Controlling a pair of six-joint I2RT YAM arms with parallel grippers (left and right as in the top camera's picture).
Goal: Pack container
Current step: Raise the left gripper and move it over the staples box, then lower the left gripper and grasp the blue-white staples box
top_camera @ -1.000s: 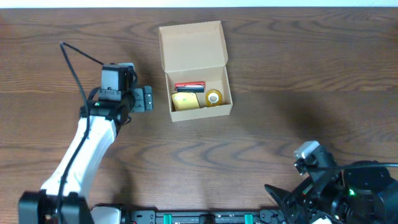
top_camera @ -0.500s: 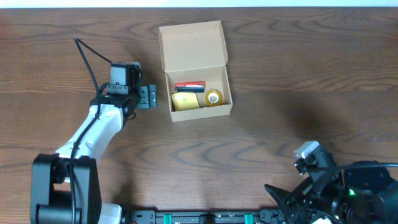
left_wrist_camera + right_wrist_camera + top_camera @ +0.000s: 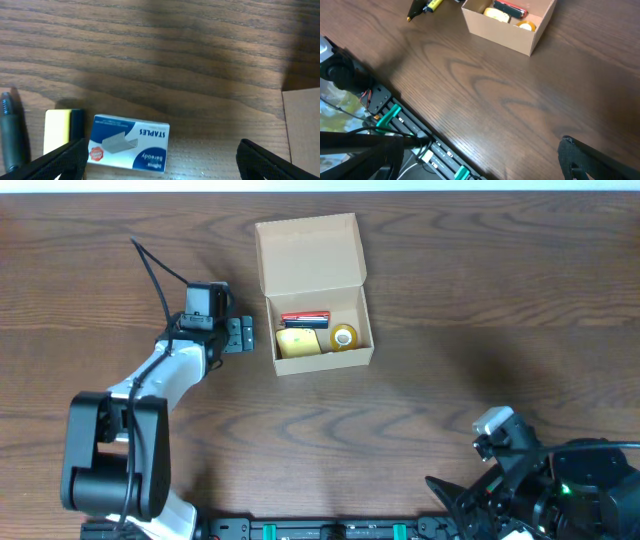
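Observation:
The container (image 3: 318, 292) is a tan cardboard box with its flap lid standing open at the back. Inside lie a red and black item (image 3: 305, 319), a yellow object (image 3: 298, 342) and a small yellow tape roll (image 3: 343, 336). My left gripper (image 3: 239, 336) is open just left of the box. In the left wrist view it (image 3: 162, 167) hovers over a blue and white staples box (image 3: 130, 144), with the container's corner (image 3: 302, 130) at the right. My right gripper (image 3: 485, 170) is open and empty near the table's front edge, far from the container (image 3: 512, 22).
In the left wrist view a yellow and black item (image 3: 59, 136) and a dark pen (image 3: 10, 132) lie left of the staples box. These are hidden under the left arm in the overhead view. A rail with cables (image 3: 410, 135) runs along the table's front edge.
My left gripper has moved right and slightly back, closer to the container's left wall. The right arm has not moved.

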